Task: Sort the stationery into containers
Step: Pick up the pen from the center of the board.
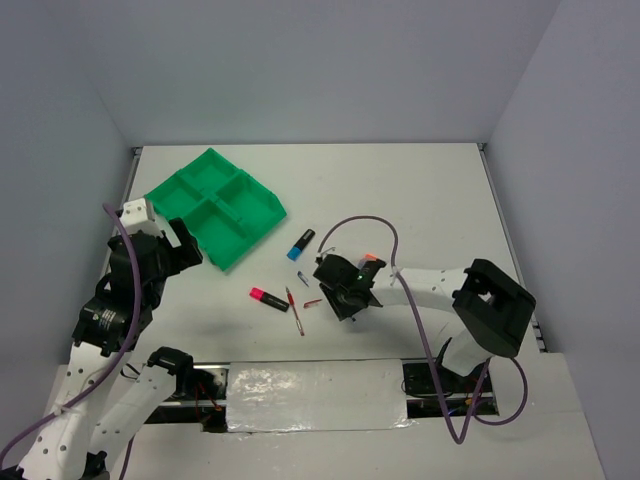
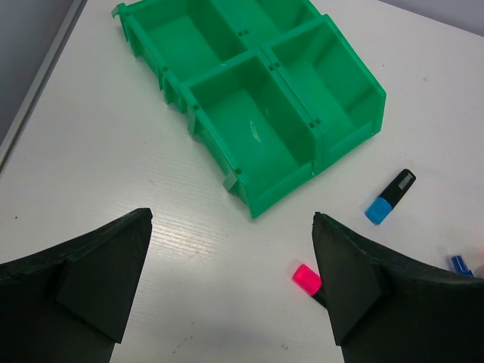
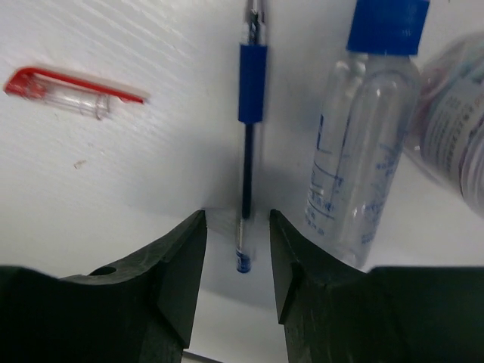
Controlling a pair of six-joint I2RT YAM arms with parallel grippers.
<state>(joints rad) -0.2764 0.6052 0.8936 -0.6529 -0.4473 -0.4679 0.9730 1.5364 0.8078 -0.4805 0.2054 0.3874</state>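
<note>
The green four-compartment tray (image 1: 252,228) stands at the back left, and its compartments (image 2: 281,187) look bare in the left wrist view. My left gripper (image 1: 186,247) hovers open just in front of it, holding nothing (image 2: 231,281). A blue-ended highlighter (image 1: 300,244) (image 2: 389,197) and a pink-ended one (image 1: 268,298) (image 2: 306,278) lie on the table. My right gripper (image 1: 338,292) (image 3: 236,228) is low over the table, jaws open astride the tail of a blue pen (image 3: 249,136), with a gap on each side. The blue-capped clear tube (image 3: 367,144) lies right beside it.
A red pen (image 1: 294,311) lies beside the pink highlighter, and a loose red-clipped clear cap (image 3: 72,92) (image 1: 312,302) lies left of the right gripper. A clear tape roll (image 3: 457,128) sits right of the tube. An orange highlighter end (image 1: 370,260) shows behind the right wrist.
</note>
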